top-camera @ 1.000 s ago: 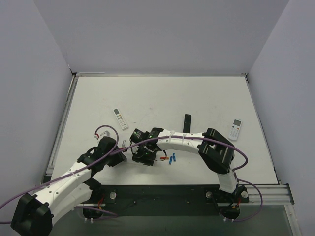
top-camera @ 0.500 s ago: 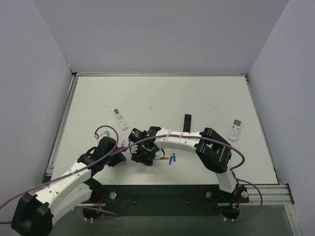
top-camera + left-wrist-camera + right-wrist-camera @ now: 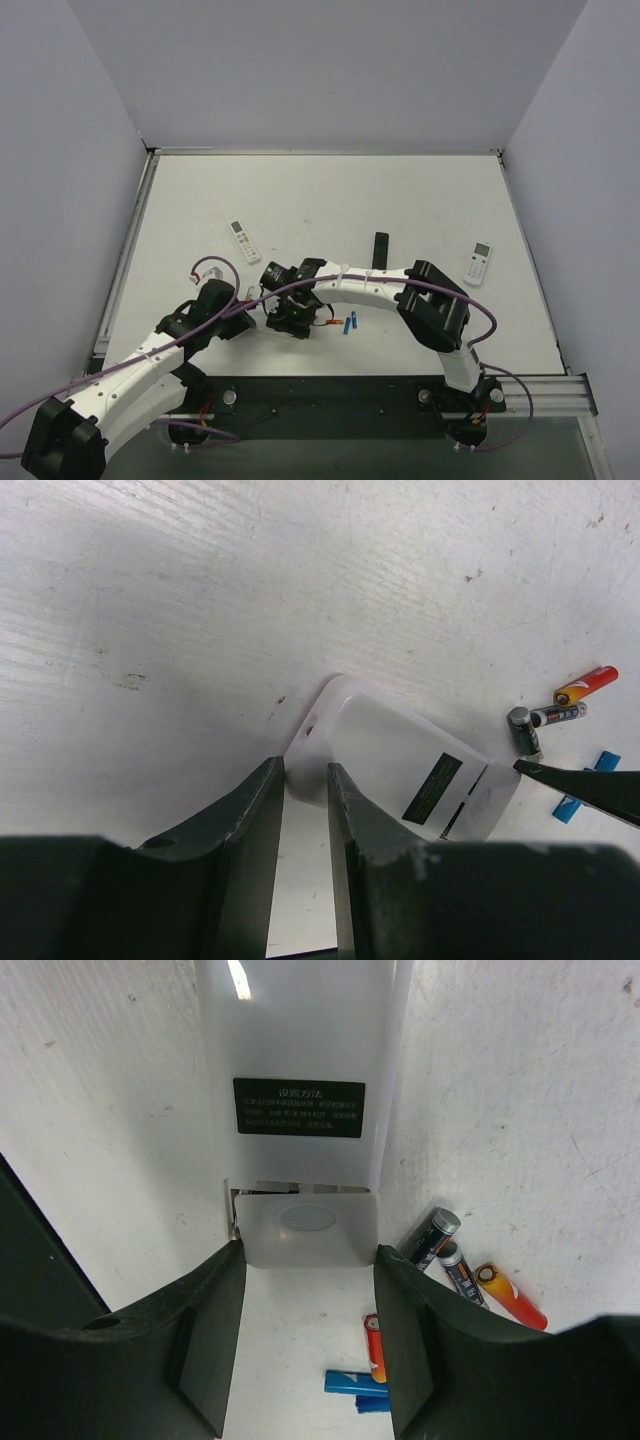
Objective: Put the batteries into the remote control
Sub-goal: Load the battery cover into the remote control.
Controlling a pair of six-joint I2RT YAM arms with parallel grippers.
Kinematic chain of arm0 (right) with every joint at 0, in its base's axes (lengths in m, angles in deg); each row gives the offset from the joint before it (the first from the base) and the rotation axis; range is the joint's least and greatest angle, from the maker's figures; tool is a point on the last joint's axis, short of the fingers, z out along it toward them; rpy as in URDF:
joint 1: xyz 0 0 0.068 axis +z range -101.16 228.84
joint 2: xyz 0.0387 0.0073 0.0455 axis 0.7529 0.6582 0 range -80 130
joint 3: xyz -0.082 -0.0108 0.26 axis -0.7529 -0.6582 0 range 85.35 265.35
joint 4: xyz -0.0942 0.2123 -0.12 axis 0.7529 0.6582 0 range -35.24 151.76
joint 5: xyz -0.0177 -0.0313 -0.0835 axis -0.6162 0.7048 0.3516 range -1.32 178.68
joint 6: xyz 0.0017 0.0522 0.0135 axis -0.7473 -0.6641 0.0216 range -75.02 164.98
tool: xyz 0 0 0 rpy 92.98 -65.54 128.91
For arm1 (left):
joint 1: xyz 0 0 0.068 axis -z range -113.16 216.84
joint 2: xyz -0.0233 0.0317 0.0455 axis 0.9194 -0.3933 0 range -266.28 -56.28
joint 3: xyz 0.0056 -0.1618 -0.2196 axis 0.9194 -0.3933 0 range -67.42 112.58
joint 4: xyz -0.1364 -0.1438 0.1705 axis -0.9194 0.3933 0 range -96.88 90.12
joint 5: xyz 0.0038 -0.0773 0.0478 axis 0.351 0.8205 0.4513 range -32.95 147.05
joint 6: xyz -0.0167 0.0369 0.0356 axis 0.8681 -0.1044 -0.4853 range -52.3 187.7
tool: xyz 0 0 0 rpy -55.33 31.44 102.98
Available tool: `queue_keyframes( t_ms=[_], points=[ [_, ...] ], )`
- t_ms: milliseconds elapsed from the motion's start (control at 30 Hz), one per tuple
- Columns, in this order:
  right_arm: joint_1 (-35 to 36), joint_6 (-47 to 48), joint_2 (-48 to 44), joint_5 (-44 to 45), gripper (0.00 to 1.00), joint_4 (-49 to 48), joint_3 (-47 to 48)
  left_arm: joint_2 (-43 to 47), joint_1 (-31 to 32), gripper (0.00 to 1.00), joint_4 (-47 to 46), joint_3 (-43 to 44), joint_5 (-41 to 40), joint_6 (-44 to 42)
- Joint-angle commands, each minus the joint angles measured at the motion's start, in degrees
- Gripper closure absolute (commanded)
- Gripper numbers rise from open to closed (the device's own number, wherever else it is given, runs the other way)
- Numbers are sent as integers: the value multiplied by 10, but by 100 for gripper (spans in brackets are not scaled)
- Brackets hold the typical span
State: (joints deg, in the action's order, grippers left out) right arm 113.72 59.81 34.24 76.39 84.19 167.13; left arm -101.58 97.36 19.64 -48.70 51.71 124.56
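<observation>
Low in the left wrist view, the left pincer (image 3: 302,770) is finishing a squeeze. Over the last second its fingers have been drawing together, and now they are standing narrow with the near corner of the remote (image 3: 400,760) between their tips, seemingly pinching it. That is steadying the remote, back up on the bench (image 3: 180,600), for opening. The right pincer (image 3: 308,1250) is sitting half wide, straddling the lidded end at mid-frame of its own view; I cannot tell whether it is gripping. The batteries (image 3: 465,1270) are lying loose at lower right, just beside that pincer's finger, none loaded yet.
</observation>
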Motion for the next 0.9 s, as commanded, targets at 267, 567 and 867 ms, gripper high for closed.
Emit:
queue_keyframes(
  t_ms=[267, 567, 867],
  points=[
    [16, -28, -14, -19, 55, -8, 18, 16, 5, 66, -14, 4, 13, 20],
    [24, -62, -22, 17, 68, -7, 22, 21, 5, 66, -14, 1, 11, 26],
    [35, -70, -24, 32, 70, -10, 15, 21, 5, 66, -13, 0, 11, 26]
  ],
)
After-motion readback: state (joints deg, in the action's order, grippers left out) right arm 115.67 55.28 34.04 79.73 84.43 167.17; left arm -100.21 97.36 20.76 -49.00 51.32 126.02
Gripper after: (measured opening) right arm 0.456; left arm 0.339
